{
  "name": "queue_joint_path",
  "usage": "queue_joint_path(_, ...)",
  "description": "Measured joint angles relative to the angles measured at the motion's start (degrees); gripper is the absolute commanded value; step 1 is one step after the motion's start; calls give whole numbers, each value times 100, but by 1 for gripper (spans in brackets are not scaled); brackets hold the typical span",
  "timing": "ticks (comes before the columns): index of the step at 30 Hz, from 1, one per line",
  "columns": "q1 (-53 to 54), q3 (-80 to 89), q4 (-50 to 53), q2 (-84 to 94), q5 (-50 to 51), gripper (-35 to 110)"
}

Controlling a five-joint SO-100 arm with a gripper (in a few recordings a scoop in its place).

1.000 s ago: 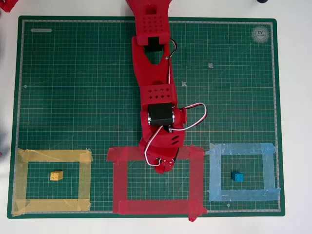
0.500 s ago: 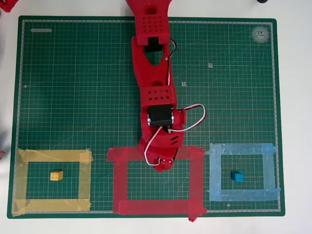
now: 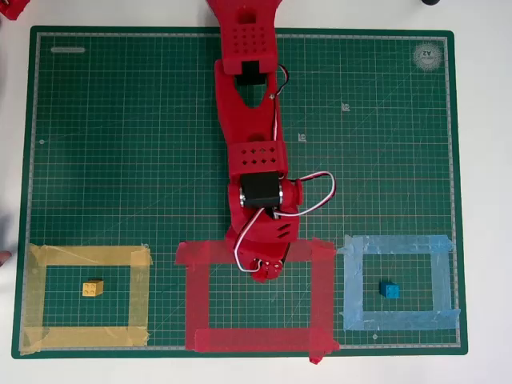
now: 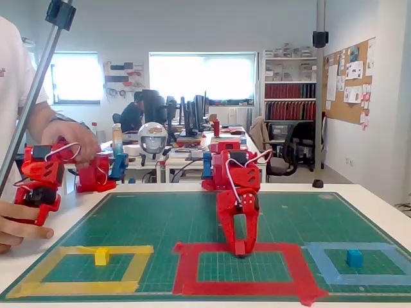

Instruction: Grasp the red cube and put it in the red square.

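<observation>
My red gripper (image 3: pixel 265 272) hangs over the far strip of the red square (image 3: pixel 197 304), its tips just inside the frame. In the fixed view the gripper (image 4: pixel 241 249) points down at a slant, close to the mat. Its fingers meet at the bottom around a small red block that looks like the red cube (image 4: pixel 241 246). The block is hard to tell apart from the red fingers. From overhead the wrist hides the cube.
A yellow cube (image 3: pixel 93 288) lies inside the yellow tape frame (image 3: pixel 88 256) to the left. A blue cube (image 3: pixel 390 290) lies inside the light-blue frame (image 3: pixel 396 244) to the right. All of it rests on a green cutting mat (image 3: pixel 120 120). A person's hands (image 4: pixel 19 228) are at the left table edge.
The gripper has come down a little, still over the far strip of the red square.
</observation>
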Motion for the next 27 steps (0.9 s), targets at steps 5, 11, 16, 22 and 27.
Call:
queue_joint_path(5,26,0,0,0,0,10)
queue_joint_path(11,26,0,0,0,0,11)
queue_joint_path(16,26,0,0,0,0,11)
queue_joint_path(22,26,0,0,0,0,11)
queue_joint_path(27,26,0,0,0,-35,11)
